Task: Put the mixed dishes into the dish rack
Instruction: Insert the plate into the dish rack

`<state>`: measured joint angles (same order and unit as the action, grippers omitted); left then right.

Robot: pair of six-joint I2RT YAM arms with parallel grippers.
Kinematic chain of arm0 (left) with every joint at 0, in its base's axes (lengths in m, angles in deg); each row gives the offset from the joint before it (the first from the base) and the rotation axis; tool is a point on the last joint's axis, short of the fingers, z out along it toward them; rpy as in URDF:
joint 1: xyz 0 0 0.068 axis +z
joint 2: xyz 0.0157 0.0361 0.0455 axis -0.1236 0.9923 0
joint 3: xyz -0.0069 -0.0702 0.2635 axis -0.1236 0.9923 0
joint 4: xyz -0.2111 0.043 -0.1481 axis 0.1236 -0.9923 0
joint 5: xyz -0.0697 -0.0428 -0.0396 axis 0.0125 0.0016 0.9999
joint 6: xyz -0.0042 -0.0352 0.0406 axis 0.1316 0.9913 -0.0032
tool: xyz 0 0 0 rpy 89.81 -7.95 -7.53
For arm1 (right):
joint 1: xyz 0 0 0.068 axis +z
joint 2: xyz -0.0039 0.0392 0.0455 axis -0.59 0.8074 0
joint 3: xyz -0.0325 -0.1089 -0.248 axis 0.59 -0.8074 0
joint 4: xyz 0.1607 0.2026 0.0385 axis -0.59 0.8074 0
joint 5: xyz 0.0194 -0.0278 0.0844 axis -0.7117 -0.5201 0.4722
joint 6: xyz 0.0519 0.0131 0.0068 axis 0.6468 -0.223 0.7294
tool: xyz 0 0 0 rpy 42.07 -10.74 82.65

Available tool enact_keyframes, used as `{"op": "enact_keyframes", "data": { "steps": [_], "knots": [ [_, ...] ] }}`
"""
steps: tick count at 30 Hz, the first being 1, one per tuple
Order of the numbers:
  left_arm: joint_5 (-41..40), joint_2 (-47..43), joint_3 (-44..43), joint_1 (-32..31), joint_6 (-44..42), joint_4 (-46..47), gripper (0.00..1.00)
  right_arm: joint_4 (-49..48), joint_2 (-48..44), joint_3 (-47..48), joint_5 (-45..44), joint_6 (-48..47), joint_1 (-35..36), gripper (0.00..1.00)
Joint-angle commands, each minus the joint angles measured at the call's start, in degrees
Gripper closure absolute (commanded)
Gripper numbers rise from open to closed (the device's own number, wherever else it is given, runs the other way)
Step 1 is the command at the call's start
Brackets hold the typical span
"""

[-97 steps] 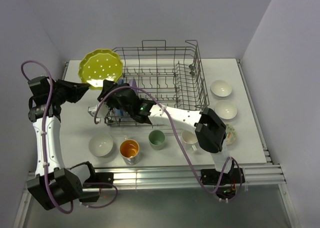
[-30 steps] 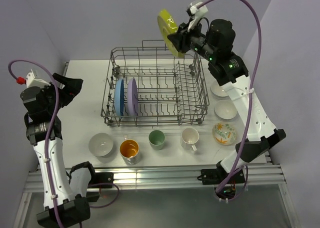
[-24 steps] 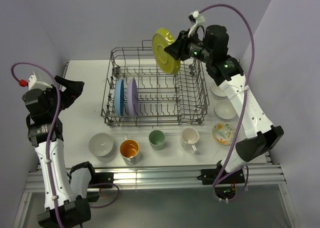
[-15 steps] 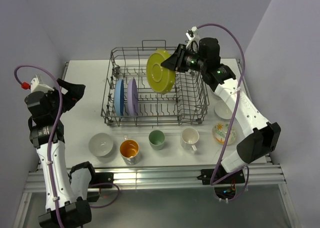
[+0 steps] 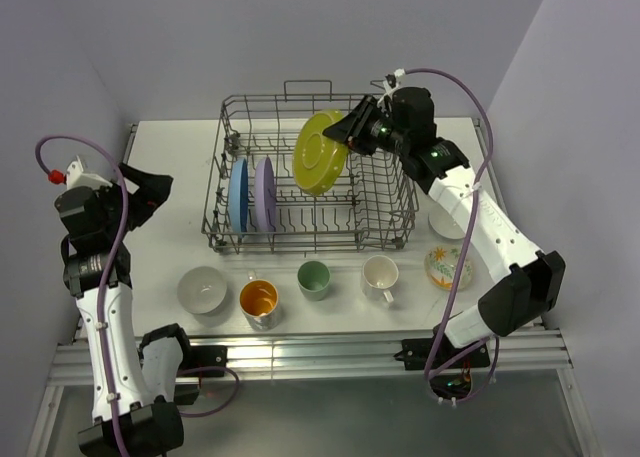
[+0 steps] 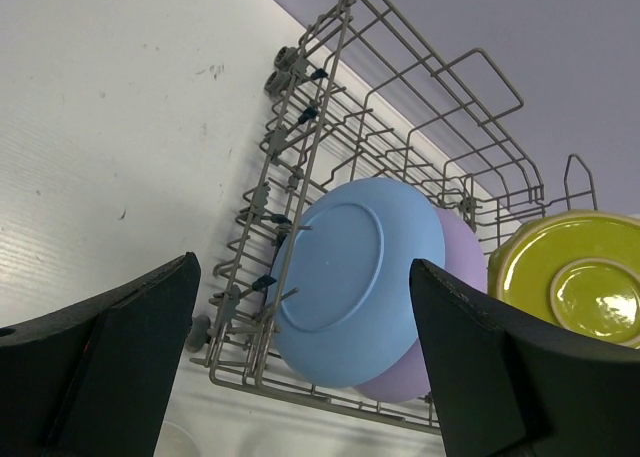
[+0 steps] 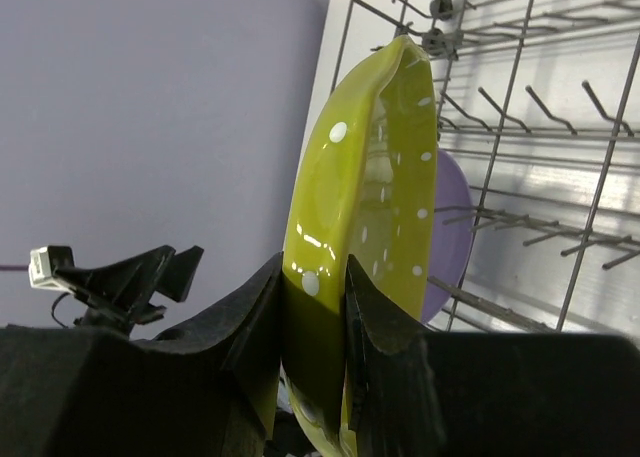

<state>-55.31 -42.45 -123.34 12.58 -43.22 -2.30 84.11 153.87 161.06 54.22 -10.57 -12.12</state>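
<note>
Left wrist: lavender plate (image 6: 462,262) mostly hidden behind blue plate (image 6: 350,277); yellow-green plate (image 6: 575,277) cut by right edge. Right wrist: its lower rim buried in right gripper (image 7: 312,287). Top: white bowl (image 5: 440,225) at table (image 5: 170,237) right edge half under right arm (image 5: 480,212).

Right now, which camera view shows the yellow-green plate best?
The top external view: nearly the whole yellow-green plate shows, on edge over the dish rack, in the right gripper. The right wrist view shows only its spotted rim; the left wrist view shows its underside, partly cut off.
</note>
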Motion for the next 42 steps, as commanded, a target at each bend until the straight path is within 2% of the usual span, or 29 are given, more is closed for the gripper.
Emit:
{"op": "enact_keyframes", "data": {
  "steps": [1,4,15,42],
  "knots": [
    [-0.61,-1.38,0.57,-0.08,-1.48,0.52,0.07,-4.83,-4.82,1.06,-3.79,4.64,2.5,1.0],
    [-0.78,-1.47,0.92,-0.08,-1.48,0.51,0.07,-3.68,-5.08,0.53,-6.77,4.47,3.65,1.0],
    [-0.78,-1.82,2.33,-0.08,-1.48,0.78,0.07,-5.7,-4.2,-3.51,-7.4,3.41,7.61,1.0],
    [-1.57,-2.26,2.94,0.0,-2.71,0.08,0.07,-6.75,1.95,-2.19,-8.1,3.85,10.42,1.0]
  ]
}}
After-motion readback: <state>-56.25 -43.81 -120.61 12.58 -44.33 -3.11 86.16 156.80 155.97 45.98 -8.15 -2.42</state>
